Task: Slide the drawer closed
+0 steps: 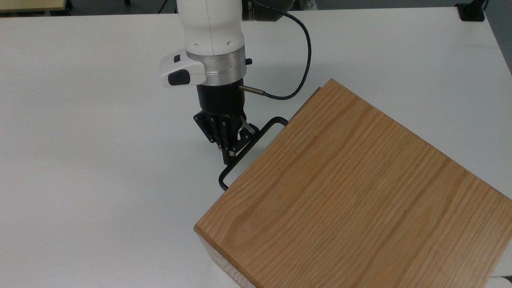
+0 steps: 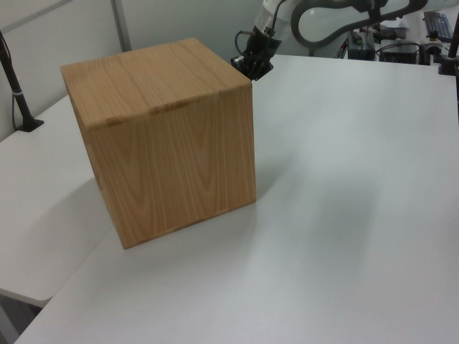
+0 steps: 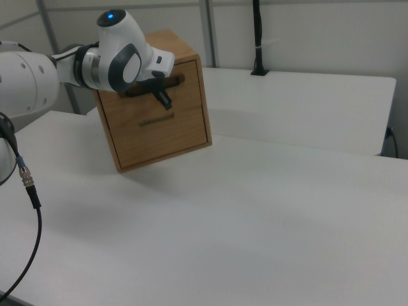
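the drawer [image 3: 152, 86] sits pushed fully into the cabinet [image 1: 360, 192], its flat light-wood front panel level with the cabinet's face in the right view. seen from the top view, none of the tray's inside shows; a thin sliver of the front panel edge peeks past the cabinet's top edge near the upper corner. the thin black u-shaped handle [image 1: 262, 136] sticks out from the drawer front toward the top view's left, both bent ends running back under the cabinet's top edge. with the drawer shut, whether anything lies in it cannot be told.

the gripper [image 1: 234, 150] points down at the middle of the handle, its black jaws narrow and closed against the bar. in the left view the gripper [image 2: 252, 66] is at the cabinet's far upper corner, right against the front face. in the right view a second, lower front panel with a slim handle [image 3: 157, 121] shows beneath the drawer.

the cabinet is an oak-grain box with a flat top, standing on the white bench [image 1: 80, 160]. a black cable [image 1: 304, 60] loops from the arm's wrist above the bench.
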